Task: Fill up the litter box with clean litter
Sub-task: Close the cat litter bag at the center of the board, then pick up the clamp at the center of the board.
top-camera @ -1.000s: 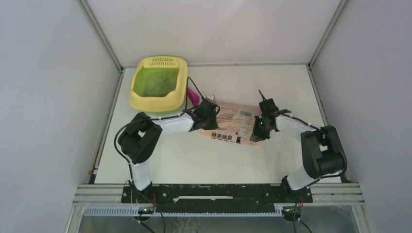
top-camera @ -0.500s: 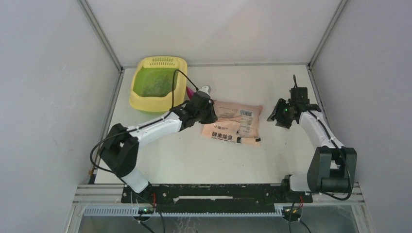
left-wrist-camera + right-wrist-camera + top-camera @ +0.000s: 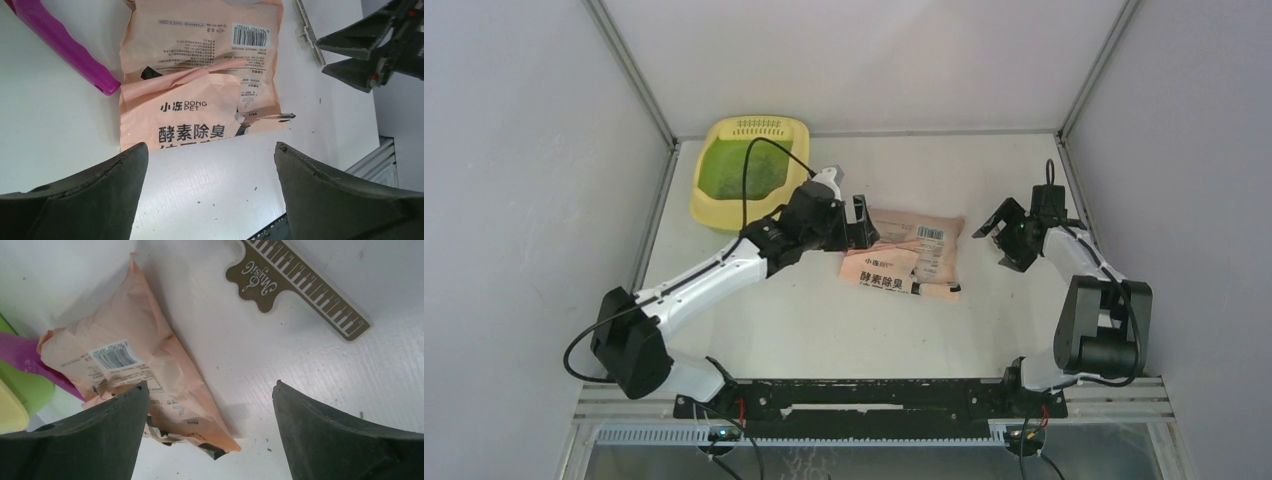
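Observation:
The pale yellow litter box [image 3: 711,205] stands at the back left, and grey-green clean litter [image 3: 742,172] covers its green floor. A crumpled, torn peach bag [image 3: 911,256] lies flat on the table between the arms. My left gripper [image 3: 864,222] hovers at the bag's left end, open and holding nothing. In the left wrist view the bag [image 3: 200,85] lies ahead of the wide-apart jaws of the left gripper [image 3: 210,150]. My right gripper [image 3: 996,245] hangs open just right of the bag. The right wrist view shows the right gripper [image 3: 210,386] empty, with the bag [image 3: 140,365] to its left.
A magenta scoop [image 3: 65,47] lies between the litter box and the bag. A brown ruler-shaped tag [image 3: 300,287] lies on the table near the right gripper. A few stray granules dot the white table [image 3: 844,320]. Grey walls enclose the table on three sides.
Both grippers have opened and let go of the bag, which now lies flat. The right gripper has drawn away to the right; the left has backed slightly left and its arm has stretched out.

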Controlling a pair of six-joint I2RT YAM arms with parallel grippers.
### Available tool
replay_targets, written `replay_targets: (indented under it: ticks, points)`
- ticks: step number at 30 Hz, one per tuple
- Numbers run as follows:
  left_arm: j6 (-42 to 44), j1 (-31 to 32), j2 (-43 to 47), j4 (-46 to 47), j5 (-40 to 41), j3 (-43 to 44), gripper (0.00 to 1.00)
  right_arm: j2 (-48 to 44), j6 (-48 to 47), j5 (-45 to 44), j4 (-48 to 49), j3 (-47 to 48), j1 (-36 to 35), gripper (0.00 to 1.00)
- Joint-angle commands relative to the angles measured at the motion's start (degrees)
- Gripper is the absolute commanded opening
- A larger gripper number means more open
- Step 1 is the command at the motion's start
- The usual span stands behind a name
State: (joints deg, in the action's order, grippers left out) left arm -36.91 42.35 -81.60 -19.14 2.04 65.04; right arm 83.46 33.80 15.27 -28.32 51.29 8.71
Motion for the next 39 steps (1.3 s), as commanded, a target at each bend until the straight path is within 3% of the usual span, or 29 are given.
replay_targets:
  ticks: [1,9,15,23,39]
  points:
    - [0.7,-0.3,6.6,-2.0,-0.8,-3.2,1.0,3.0,1.7,-3.5,2.9,2.5,0.7,0.99]
    - [-0.4,-0.3,14.1,-1.8,-0.8,-10.0,1.0,10.3,2.0,-9.1,1.0,7.6,1.1,0.94]
    - [-0.6,-0.3,16.5,-1.5,-1.6,-12.4,1.0,14.9,4.4,-13.1,-1.6,13.2,0.7,0.88]
    - [-0.9,-0.3,18.7,0.0,-3.5,-14.6,1.0,17.9,6.4,-16.9,-4.0,14.7,-1.8,0.87]
    - [-0.9,-0.3,21.1,2.0,-5.1,-17.3,1.0,16.8,9.3,-19.1,-8.8,14.7,-5.1,0.84]
